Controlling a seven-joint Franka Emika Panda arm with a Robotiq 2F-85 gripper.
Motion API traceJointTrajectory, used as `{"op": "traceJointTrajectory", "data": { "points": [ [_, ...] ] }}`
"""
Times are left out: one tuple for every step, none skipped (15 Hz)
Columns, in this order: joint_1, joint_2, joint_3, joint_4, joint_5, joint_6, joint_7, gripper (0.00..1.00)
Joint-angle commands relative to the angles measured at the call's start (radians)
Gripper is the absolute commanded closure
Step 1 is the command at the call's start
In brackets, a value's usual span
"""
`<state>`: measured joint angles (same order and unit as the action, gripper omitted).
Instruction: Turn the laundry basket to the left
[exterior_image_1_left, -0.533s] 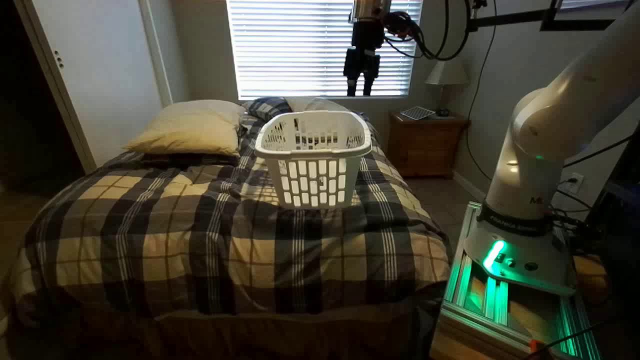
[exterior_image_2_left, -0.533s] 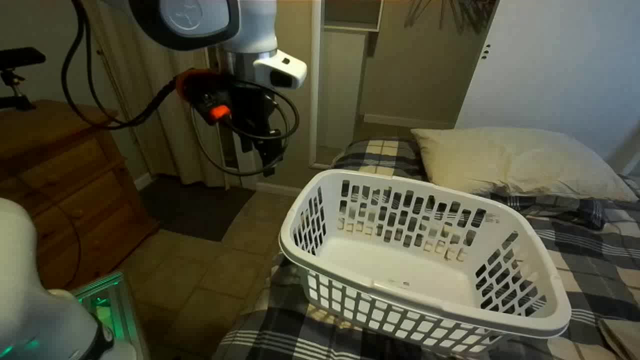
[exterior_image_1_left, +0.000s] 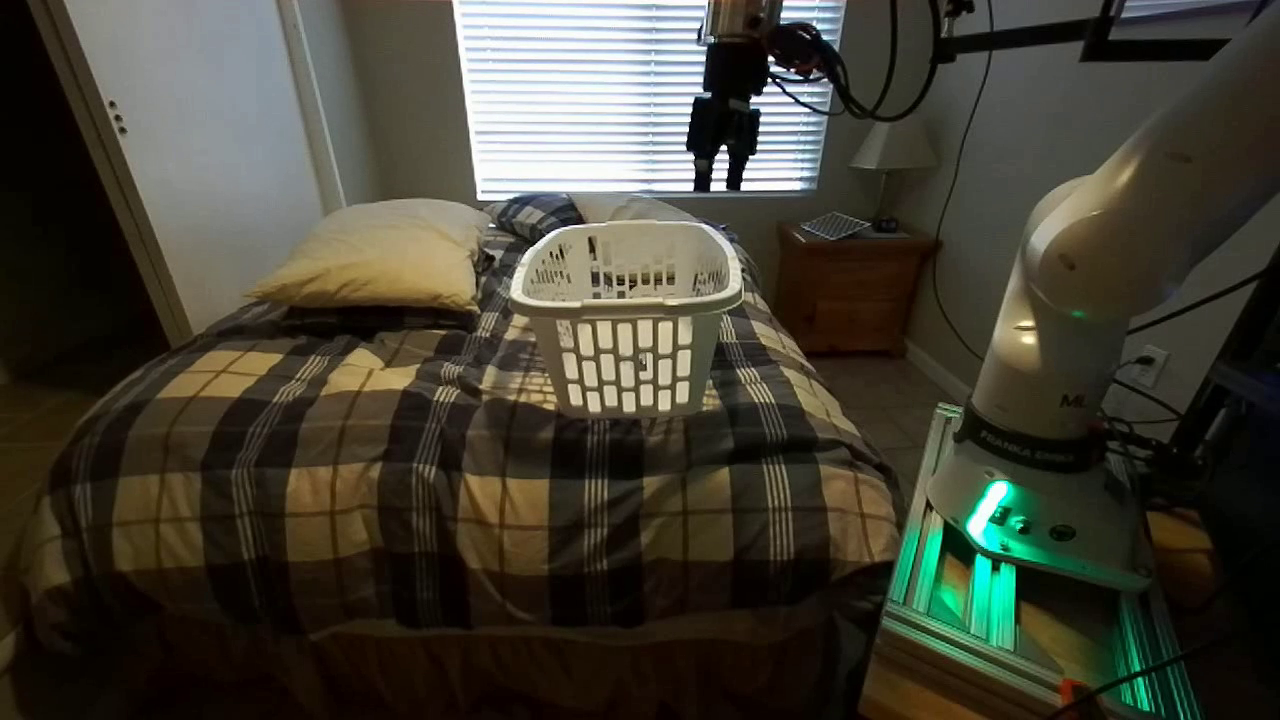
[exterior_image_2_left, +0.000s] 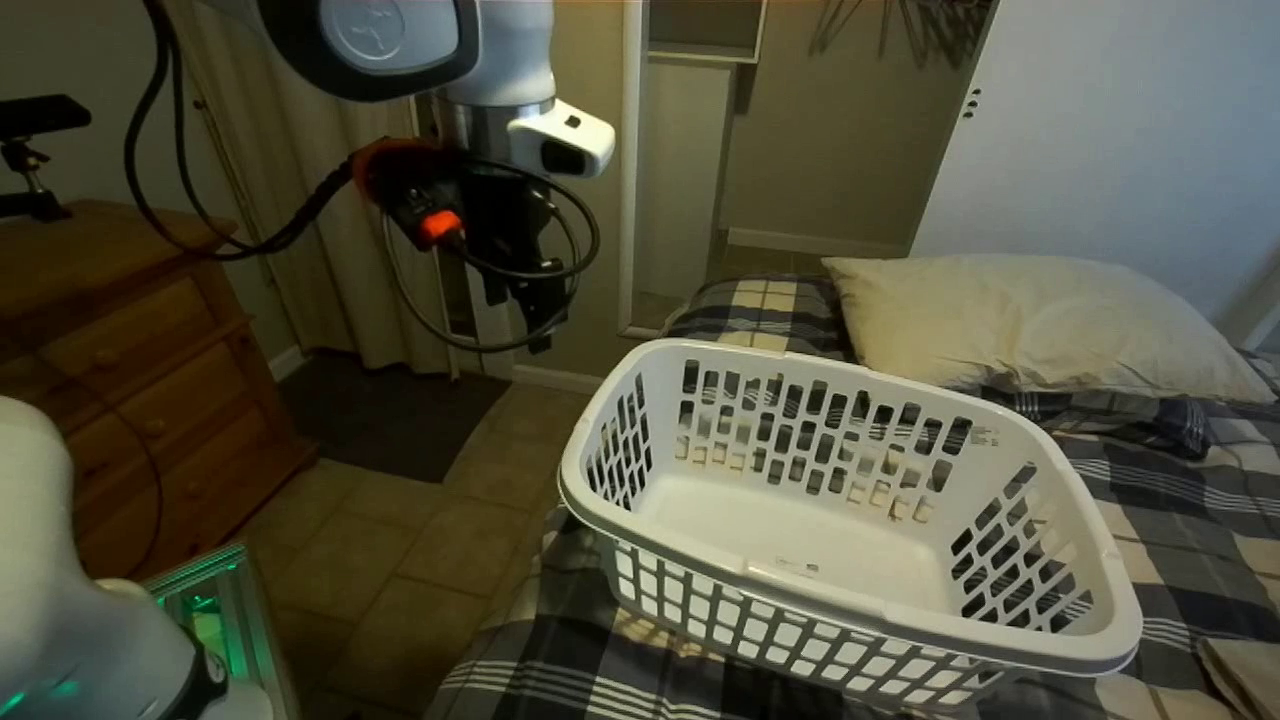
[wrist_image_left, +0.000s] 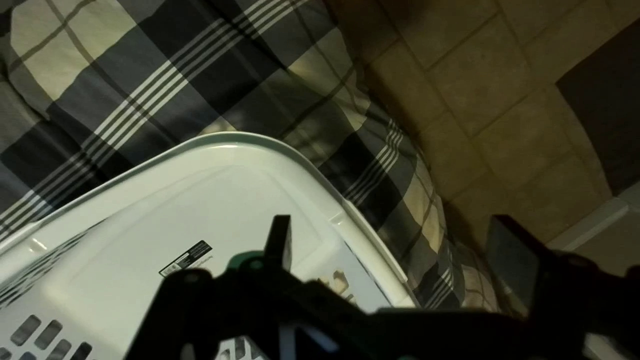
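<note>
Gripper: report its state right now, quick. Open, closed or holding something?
Gripper: open, holding nothing, not touching the laundry basket.

In an exterior view, the laundry basket (exterior_image_1_left: 640, 306) sits on the bed (exterior_image_1_left: 400, 480), right of a pillow (exterior_image_1_left: 380, 260) and left of the nightstand (exterior_image_1_left: 850, 300).
</note>
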<state>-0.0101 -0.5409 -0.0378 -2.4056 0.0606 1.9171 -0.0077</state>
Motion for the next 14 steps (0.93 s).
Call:
{"op": "traceJointTrajectory", "data": {
  "points": [
    [-0.078, 0.085, -0.004, 0.013, -0.082, 0.165, 0.071, 0.0],
    [-0.102, 0.119, -0.012, 0.025, -0.113, 0.216, 0.092, 0.0],
    [-0.129, 0.164, -0.025, 0.036, -0.137, 0.289, 0.109, 0.0],
    [-0.155, 0.201, -0.03, 0.045, -0.16, 0.348, 0.138, 0.0],
    [-0.18, 0.247, -0.036, 0.06, -0.175, 0.399, 0.174, 0.0],
    [-0.204, 0.297, -0.041, 0.077, -0.194, 0.439, 0.213, 0.0],
    [-0.228, 0.338, -0.043, 0.093, -0.219, 0.467, 0.258, 0.0],
    [-0.248, 0.381, -0.045, 0.114, -0.249, 0.479, 0.306, 0.0],
    [-0.265, 0.425, -0.05, 0.135, -0.28, 0.495, 0.358, 0.0],
    [-0.274, 0.462, -0.056, 0.159, -0.312, 0.486, 0.413, 0.0],
    [-0.277, 0.502, -0.07, 0.182, -0.333, 0.484, 0.447, 0.0],
    [-0.275, 0.532, -0.083, 0.202, -0.351, 0.484, 0.478, 0.0],
    [-0.274, 0.563, -0.097, 0.223, -0.39, 0.462, 0.527, 0.0],
    [-0.268, 0.58, -0.114, 0.232, -0.423, 0.471, 0.553, 0.0]
  ]
}}
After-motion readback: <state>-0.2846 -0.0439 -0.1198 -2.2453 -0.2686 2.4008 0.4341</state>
